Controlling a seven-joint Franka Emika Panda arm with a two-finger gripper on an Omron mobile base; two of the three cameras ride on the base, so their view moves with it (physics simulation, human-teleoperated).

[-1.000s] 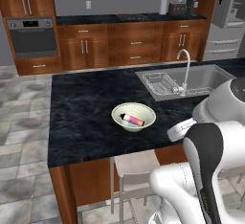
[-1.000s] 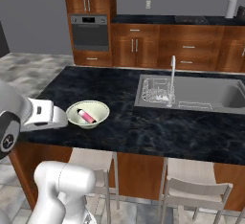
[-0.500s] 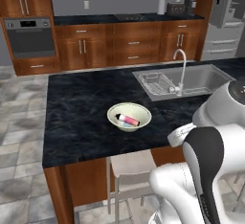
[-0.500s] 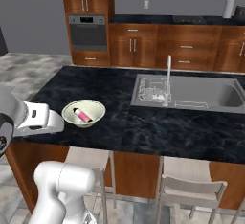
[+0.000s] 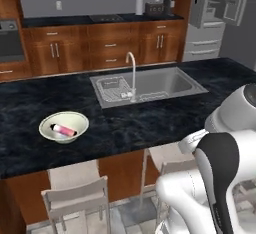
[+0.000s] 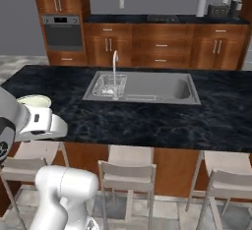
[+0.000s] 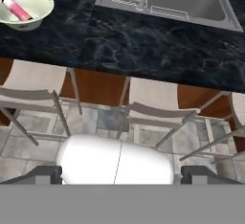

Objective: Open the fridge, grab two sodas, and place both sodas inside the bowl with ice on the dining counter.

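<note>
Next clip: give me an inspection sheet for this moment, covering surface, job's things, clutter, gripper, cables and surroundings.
Surface: dining counter, black speckled top with an inset steel sink and faucet.
Job's things: bowl sits on the counter left of the sink, holding one slim pinkish-red soda; red can not seen; fridge at far right with a door standing open.
Clutter: nothing seen on the counter beyond the bowl.
Gripper: gripper open, holding nothing, over the stools beside the counter.
Cables: nothing seen.
Surroundings: wood wall cabinets, oven, tiled floor.
</note>
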